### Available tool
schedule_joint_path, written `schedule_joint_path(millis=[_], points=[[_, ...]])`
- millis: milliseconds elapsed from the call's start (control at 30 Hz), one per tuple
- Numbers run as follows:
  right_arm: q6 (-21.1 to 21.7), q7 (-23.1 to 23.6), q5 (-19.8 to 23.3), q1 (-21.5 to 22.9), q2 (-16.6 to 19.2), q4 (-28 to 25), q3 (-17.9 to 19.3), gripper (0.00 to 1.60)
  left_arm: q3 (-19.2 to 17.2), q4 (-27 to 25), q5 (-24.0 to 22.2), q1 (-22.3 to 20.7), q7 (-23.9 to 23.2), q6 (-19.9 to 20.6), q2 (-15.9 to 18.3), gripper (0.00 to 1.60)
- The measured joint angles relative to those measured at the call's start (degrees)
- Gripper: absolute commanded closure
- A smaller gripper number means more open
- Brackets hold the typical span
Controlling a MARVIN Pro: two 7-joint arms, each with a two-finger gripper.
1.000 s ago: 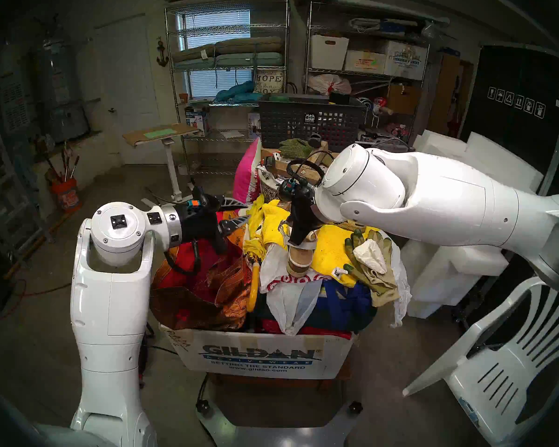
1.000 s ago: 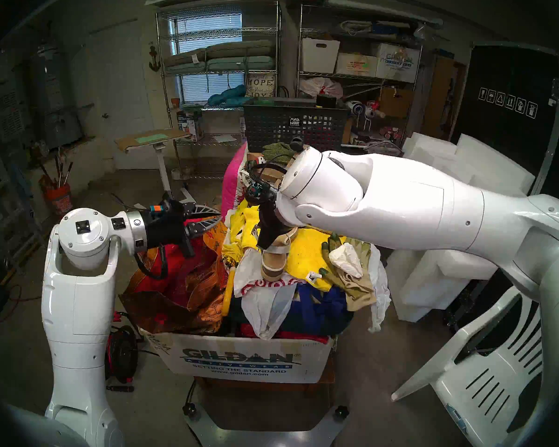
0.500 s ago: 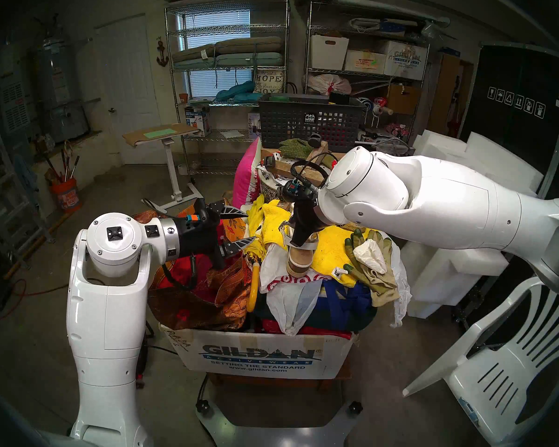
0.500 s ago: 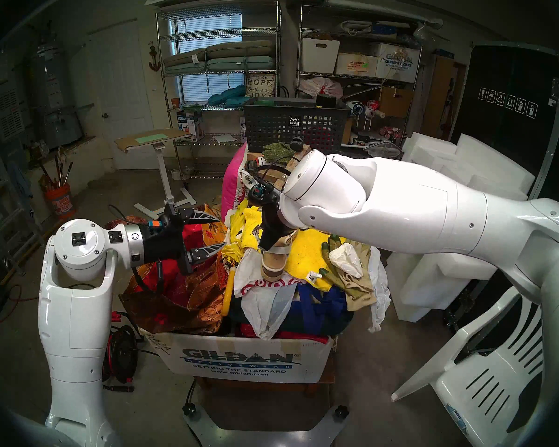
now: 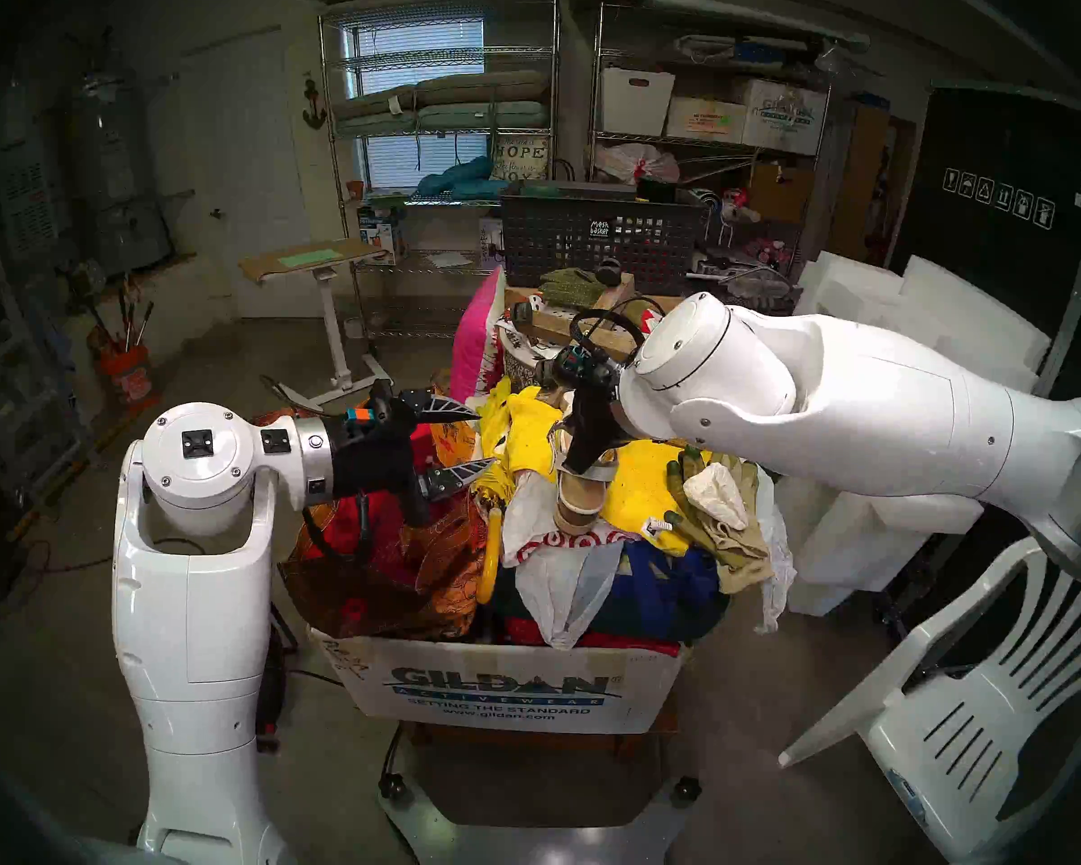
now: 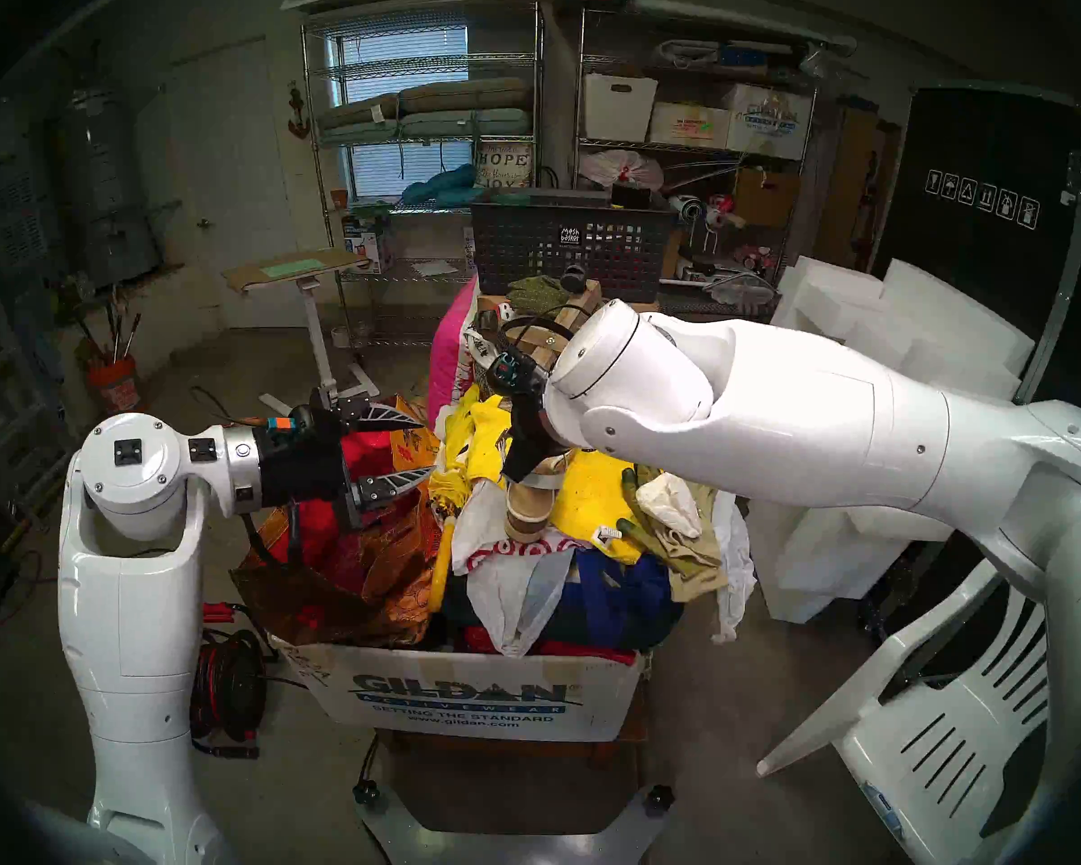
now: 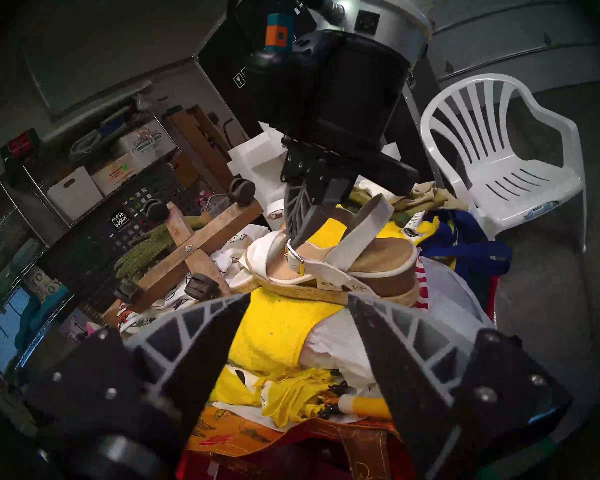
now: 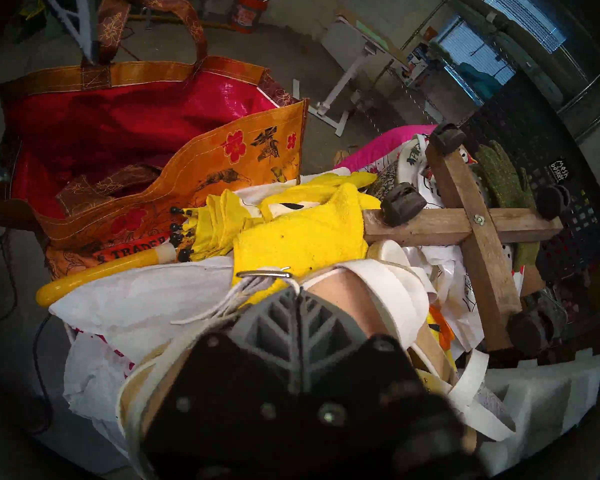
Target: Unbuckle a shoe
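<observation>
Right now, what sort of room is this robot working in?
Probably a home garage used for storage: wire shelves loaded with boxes, a water heater in the corner, and a bare concrete floor.

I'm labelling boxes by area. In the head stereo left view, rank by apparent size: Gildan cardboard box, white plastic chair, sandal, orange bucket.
1. white plastic chair, though enlarged by nearness
2. Gildan cardboard box
3. sandal
4. orange bucket, far away, so its small look is unsure.

Pinched fingers [image 8: 297, 297] over sandal [image 8: 371, 295] (buckle [image 8: 264, 273] beside).

Glossy white arms [image 5: 188, 601] — black wrists, grey ribbed claw fingers [image 7: 201, 334].
</observation>
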Motion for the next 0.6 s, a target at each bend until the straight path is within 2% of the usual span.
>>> schedule_joint_path(millis=[33, 300, 600], points=[[-0.1, -0.7, 0.3, -0.3, 0.1, -0.2, 0.2, 1.6, 0.0, 0.0, 0.0, -0.1, -0.2, 0.0, 0.1, 0.0], [-0.3, -4.6, 2.5, -2.2, 1.0, -2.1, 1.2, 1.6, -0.2, -0.1, 0.1, -1.1, -1.4, 0.3, 0.9, 0.0], [-0.4, -6.1, 3.5, -2.5, 1.5, -3.0, 1.8, 1.6, -0.3, -0.1, 0.1, -1.5, -1.6, 0.4, 1.0, 0.0]])
